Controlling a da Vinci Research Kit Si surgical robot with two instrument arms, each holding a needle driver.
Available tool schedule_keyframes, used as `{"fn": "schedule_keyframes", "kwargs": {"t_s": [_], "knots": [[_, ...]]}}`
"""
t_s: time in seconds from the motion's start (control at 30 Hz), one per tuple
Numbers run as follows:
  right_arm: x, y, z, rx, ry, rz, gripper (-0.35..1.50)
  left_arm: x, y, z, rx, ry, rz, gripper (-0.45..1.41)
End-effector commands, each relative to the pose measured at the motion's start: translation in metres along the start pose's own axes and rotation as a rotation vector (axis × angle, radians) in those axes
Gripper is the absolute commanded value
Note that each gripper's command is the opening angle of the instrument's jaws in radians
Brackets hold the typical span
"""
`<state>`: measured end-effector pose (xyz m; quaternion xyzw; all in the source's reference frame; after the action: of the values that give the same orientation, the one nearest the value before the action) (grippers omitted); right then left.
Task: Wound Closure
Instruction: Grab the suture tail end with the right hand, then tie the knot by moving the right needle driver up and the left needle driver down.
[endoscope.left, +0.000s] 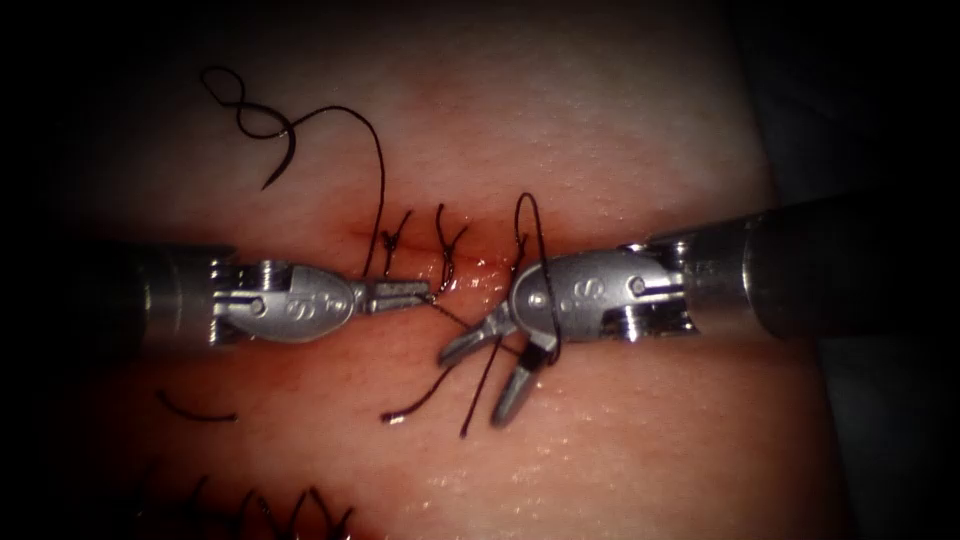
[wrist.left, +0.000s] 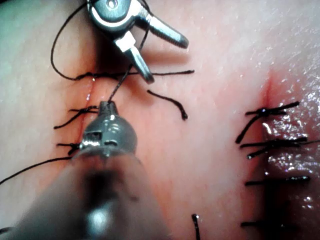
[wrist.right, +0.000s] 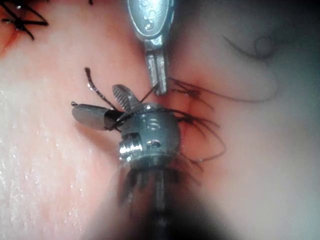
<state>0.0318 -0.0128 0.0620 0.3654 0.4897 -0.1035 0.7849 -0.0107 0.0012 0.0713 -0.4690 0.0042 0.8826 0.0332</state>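
The left tool (endoscope.left: 418, 292) was recorded with jaws pressed together on the thread (endoscope.left: 452, 315) at the cut (endoscope.left: 470, 268); the right tool (endoscope.left: 487, 375) was recorded with jaws spread, nothing held, thread draped over its wrist. Tied stitches (endoscope.left: 448, 240) and cut ends (endoscope.left: 418, 402) were noted on the tissue (endoscope.left: 620, 150); the needle could be made out at the upper left of the endoscope view.

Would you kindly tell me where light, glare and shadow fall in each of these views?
Endoscope view: light pools on the middle of the tissue, edges dark; glints on the left tool, fingers shut on thread, and on the open, empty right tool. Left wrist view: wet glare beside the stitches. Right wrist view: speckled glints on tissue, the right tool's shaft in shadow.
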Motion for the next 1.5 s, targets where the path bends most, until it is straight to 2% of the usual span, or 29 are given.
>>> {"fn": "schedule_keyframes", "kwargs": {"t_s": [0.03, 0.13, 0.27, 0.3, 0.43, 0.5, 0.63, 0.67, 0.7, 0.73, 0.9, 1.03, 1.23, 1.33, 1.5], "knots": [[-0.0002, 0.0002, 0.0007, 0.014, -0.004, -0.002, 0.96, -0.0002, 0.0000, 0.0007, -0.001, 0.002, -0.004, -0.45], [-0.0002, 0.0001, 0.0008, 0.035, -0.014, -0.003, 0.71, -0.0004, 0.0000, 0.0006, 0.000, 0.000, -0.010, -0.45], [-0.0006, 0.0000, 0.0013, 0.044, -0.032, -0.013, 0.71, -0.0006, 0.0000, 0.0006, 0.001, -0.002, -0.015, -0.45], [-0.0009, -0.0001, 0.0018, 0.062, -0.059, -0.029, 0.62, -0.0006, 0.0001, 0.0006, 0.002, -0.003, -0.015, -0.45], [-0.0016, -0.0004, 0.0028, 0.092, -0.121, -0.046, 0.52, -0.0005, 0.0002, 0.0007, 0.003, -0.003, -0.013, -0.45], [-0.0021, -0.0004, 0.0034, 0.112, -0.160, -0.050, 0.34, -0.0006, 0.0004, 0.0007, 0.004, -0.004, -0.018, -0.45], [-0.0027, -0.0004, 0.0043, 0.160, -0.230, -0.053, 0.12, -0.0005, 0.0006, 0.0005, 0.001, -0.006, -0.016, -0.45], [-0.0028, -0.0005, 0.0045, 0.175, -0.255, -0.051, -0.01, -0.0005, 0.0007, 0.0004, 0.000, -0.005, -0.016, -0.45], [-0.0029, -0.0005, 0.0046, 0.188, -0.270, -0.050, -0.23, -0.0004, 0.0008, 0.0003, 0.000, -0.005, -0.016, -0.45], [-0.0029, -0.0005, 0.0046, 0.200, -0.280, -0.048, -0.35, -0.0004, 0.0008, 0.0002, 0.000, -0.005, -0.016, -0.45], [-0.0028, -0.0001, 0.0044, 0.218, -0.312, -0.043, -0.35, -0.0001, 0.0013, -0.0002, -0.001, -0.005, -0.013, -0.45], [-0.0024, 0.0008, 0.0036, 0.162, -0.244, -0.044, -0.35, 0.0000, 0.0020, -0.0002, -0.005, -0.009, -0.007, -0.45], [-0.0017, 0.0024, 0.0002, -0.004, -0.059, -0.010, -0.35, -0.0002, 0.0037, -0.0004, -0.018, -0.021, 0.005, -0.45], [-0.0019, 0.0035, -0.0026, -0.098, 0.055, 0.025, -0.35, -0.0004, 0.0052, -0.0014, -0.032, -0.034, 0.015, -0.45], [-0.0027, 0.0043, -0.0052, -0.168, 0.147, 0.057, -0.35, 0.0002, 0.0068, -0.0036, -0.044, -0.044, 0.021, -0.45]]}}
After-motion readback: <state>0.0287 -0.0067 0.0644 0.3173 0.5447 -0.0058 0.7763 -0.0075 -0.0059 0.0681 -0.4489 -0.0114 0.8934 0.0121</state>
